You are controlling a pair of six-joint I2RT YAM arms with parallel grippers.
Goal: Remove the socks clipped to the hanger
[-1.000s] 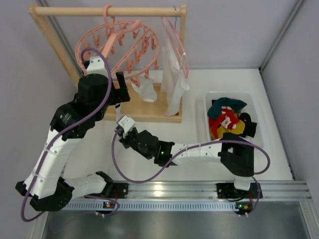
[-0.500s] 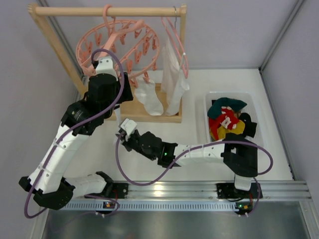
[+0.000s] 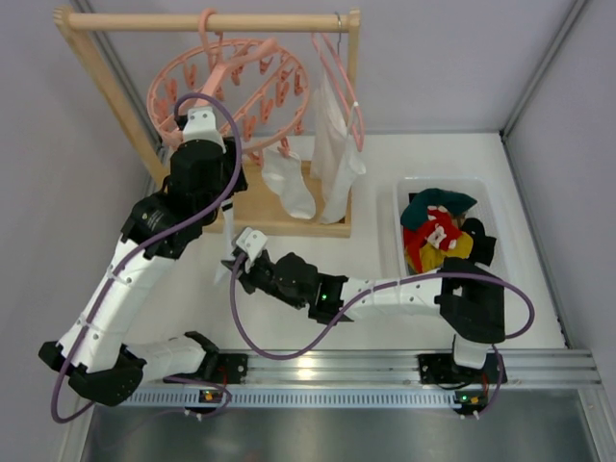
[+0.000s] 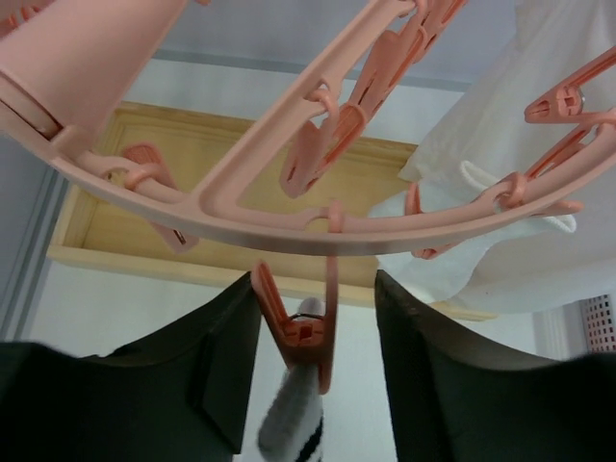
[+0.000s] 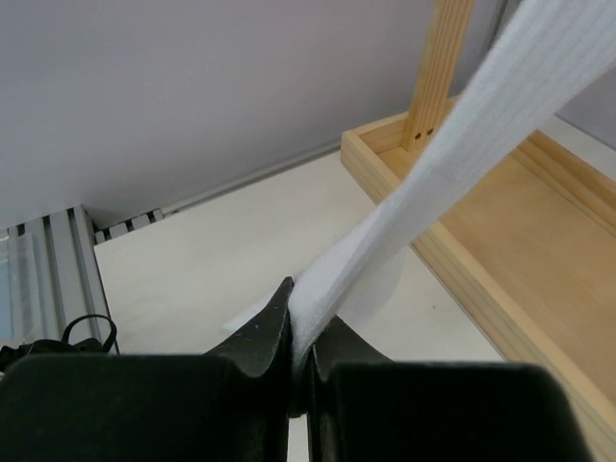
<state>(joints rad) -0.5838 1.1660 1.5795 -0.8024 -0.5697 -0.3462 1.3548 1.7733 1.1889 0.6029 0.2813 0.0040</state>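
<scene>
The round pink hanger (image 3: 231, 82) hangs from the wooden rack's rail, and its ring fills the left wrist view (image 4: 241, 207). My left gripper (image 3: 234, 166) is open just under the ring. Its jaws stand on either side of a pink peg (image 4: 306, 327), apart from it. The peg clips a white sock with dark stripes (image 4: 287, 423). My right gripper (image 3: 237, 258) is shut on the lower end of that sock (image 5: 423, 192) and holds it taut up towards the peg; the gripper also shows in the right wrist view (image 5: 300, 332). Another white sock (image 3: 289, 185) hangs from the ring.
A wooden rack (image 3: 289, 217) with a tray base stands at the back left. A thin pink clothes hanger (image 3: 339, 72) carries a white garment (image 3: 337, 154). A clear bin (image 3: 481, 192) at the right holds several coloured socks.
My left arm has moved a little right, bringing its jaws under the ring around the peg. The ring has swung slightly. My right gripper has shifted only slightly with the sock.
</scene>
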